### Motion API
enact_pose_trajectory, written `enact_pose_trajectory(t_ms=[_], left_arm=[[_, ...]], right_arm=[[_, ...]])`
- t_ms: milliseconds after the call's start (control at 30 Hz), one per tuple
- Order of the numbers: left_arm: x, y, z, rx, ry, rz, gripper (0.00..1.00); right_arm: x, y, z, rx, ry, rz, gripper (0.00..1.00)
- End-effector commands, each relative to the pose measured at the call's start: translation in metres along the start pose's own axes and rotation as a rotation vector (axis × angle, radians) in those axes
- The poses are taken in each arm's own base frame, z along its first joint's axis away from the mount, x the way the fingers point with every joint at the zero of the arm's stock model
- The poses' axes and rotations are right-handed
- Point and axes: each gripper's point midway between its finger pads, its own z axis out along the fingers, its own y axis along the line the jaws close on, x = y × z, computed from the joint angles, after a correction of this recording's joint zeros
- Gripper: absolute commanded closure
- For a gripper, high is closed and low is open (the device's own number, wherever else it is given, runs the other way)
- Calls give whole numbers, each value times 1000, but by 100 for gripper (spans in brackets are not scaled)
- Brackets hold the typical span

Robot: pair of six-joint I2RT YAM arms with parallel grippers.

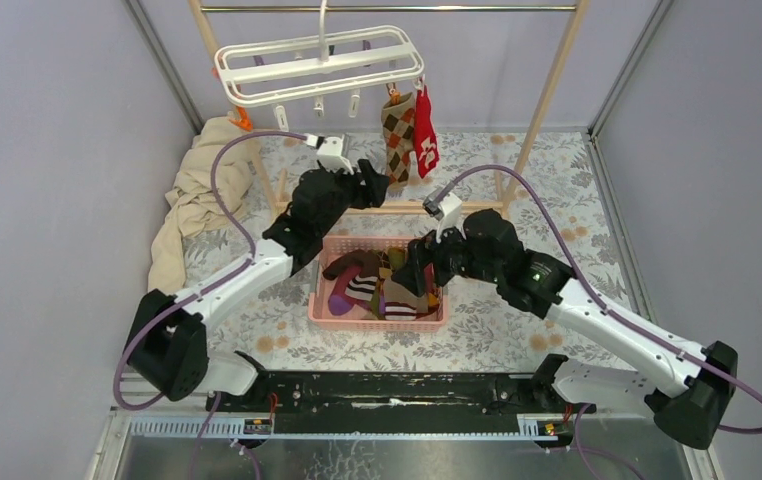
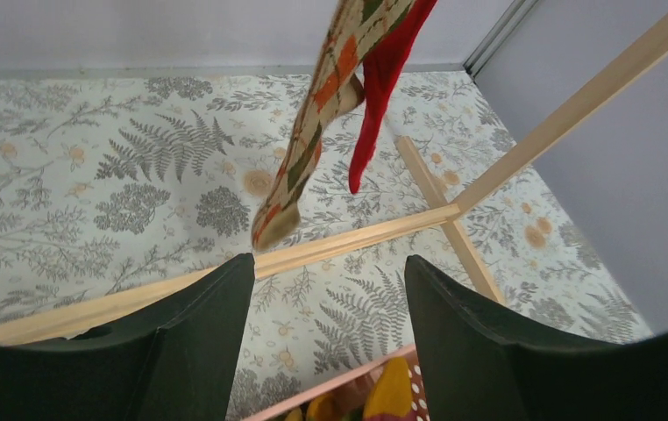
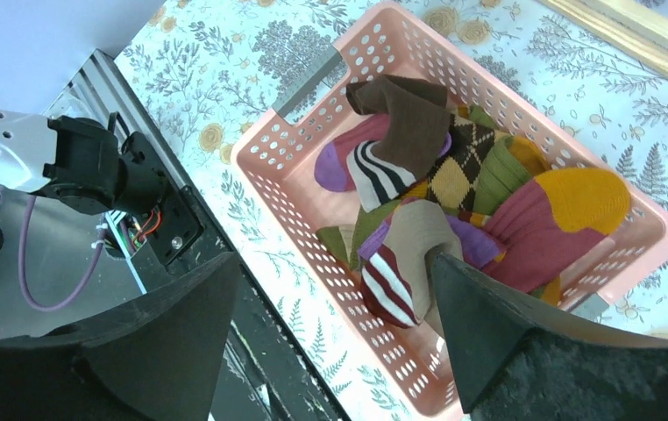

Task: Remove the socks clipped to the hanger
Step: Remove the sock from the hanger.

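1. Overhead, two socks (image 1: pixel 398 135) hung straight down from the right end of the hanger (image 1: pixel 325 66), just above and beyond the left claw (image 1: pixel 374 181), which was spread and empty.
2. Farther off, the right claw (image 1: pixel 419 274), also spread and empty, hovered over the basket (image 1: pixel 377 322).

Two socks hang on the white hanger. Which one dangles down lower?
The diamond-patterned sock, clipped just left of the red sock on the hanger. Its toe reaches further down than the red one's tip.

White hanger (image 1: pixel 322 64) hangs by its hook, an argyle sock (image 1: pixel 397 135) and a red sock (image 1: pixel 425 140) clipped side by side at its right end; other socks (image 1: pixel 382 285) lie heaped in the pink basket (image 1: pixel 377 323)
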Motion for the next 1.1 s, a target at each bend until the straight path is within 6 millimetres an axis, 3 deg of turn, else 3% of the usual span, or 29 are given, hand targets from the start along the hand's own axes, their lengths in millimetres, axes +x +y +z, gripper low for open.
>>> enact_pose_trajectory(t_ms=[0, 133, 433, 467, 633, 767, 833, 1000, 1033, 1067], left_arm=[[-31, -12, 22, -4, -159, 110, 28], [-27, -8, 40, -24, -178, 146, 28], [-29, 0, 60, -42, -284, 192, 27], [-29, -1, 62, -31, -289, 193, 31], [-30, -6, 75, 8, -281, 187, 71], [-34, -7, 79, 20, -279, 177, 92], [-38, -8, 79, 19, -279, 177, 98], [-44, -11, 72, 24, -282, 175, 100], [-43, -11, 72, 24, -278, 174, 95], [-43, -11, 72, 26, -272, 175, 82]], right_arm=[[15, -9, -9, 55, 26, 40, 12], [29, -11, -11, 54, 29, 73, 12], [49, -19, -19, 69, 48, 70, 13], [51, -20, -19, 70, 51, 69, 13], [56, -21, -20, 67, 58, 69, 13], [58, -21, -20, 62, 56, 75, 13], [59, -22, -20, 61, 55, 76, 13], [60, -21, -18, 55, 58, 82, 14], [59, -21, -17, 53, 57, 83, 13], [60, -20, -17, 49, 58, 87, 14]])
